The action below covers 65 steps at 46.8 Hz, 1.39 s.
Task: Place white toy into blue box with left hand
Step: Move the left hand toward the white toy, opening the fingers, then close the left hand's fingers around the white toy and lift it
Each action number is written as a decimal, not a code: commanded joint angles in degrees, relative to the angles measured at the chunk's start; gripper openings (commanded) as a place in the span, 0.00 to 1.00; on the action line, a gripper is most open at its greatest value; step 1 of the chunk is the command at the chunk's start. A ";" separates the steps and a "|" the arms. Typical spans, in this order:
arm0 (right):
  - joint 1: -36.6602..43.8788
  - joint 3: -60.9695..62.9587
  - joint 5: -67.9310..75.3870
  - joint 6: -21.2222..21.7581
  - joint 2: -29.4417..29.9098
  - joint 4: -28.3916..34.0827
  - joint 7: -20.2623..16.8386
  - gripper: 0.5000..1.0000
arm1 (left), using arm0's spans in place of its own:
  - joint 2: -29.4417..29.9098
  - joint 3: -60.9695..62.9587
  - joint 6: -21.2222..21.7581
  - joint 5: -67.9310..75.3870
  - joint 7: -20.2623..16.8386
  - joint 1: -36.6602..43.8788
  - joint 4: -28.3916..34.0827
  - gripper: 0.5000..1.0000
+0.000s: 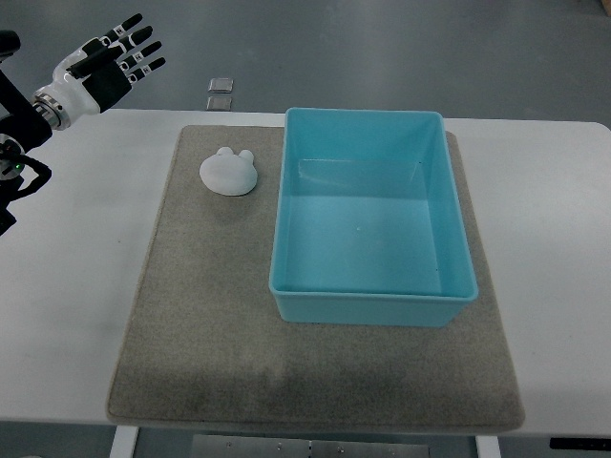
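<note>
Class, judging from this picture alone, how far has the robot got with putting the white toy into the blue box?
Nothing is done yet: the toy lies on the mat, left of the empty box. In hand: the left hand hovers open at the table's far-left corner, holding nothing. Left to do: reach, grasp the toy, carry it over and drop it in.

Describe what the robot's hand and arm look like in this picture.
Only the left hand shows, at the top-left corner. It has a white shell over the back with a black palm, and black segmented fingers banded with white rings. The wrist is a silver metal cuff, joining a black forearm with a small green light near dark cabling.
</note>
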 commanded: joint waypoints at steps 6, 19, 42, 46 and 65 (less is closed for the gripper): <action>-0.05 -0.01 0.00 0.00 0.00 0.01 0.00 0.87 | -0.04 0.40 0.01 0.75 0.05 0.62 -0.01 1.00; -0.05 -0.01 0.00 0.00 0.00 0.01 0.00 0.87 | 0.22 0.75 0.01 0.93 0.05 0.44 0.43 1.00; -0.05 -0.01 0.00 0.00 0.00 0.01 0.00 0.87 | 3.56 4.27 0.29 55.31 -22.79 -2.99 -4.83 0.99; -0.05 -0.01 0.00 0.00 0.00 0.01 0.00 0.87 | 6.55 4.27 5.46 63.14 -24.47 -3.07 -10.89 0.99; -0.05 -0.01 0.00 0.00 0.00 0.01 0.00 0.87 | 13.32 15.69 28.50 86.09 -24.82 -2.81 -28.66 0.99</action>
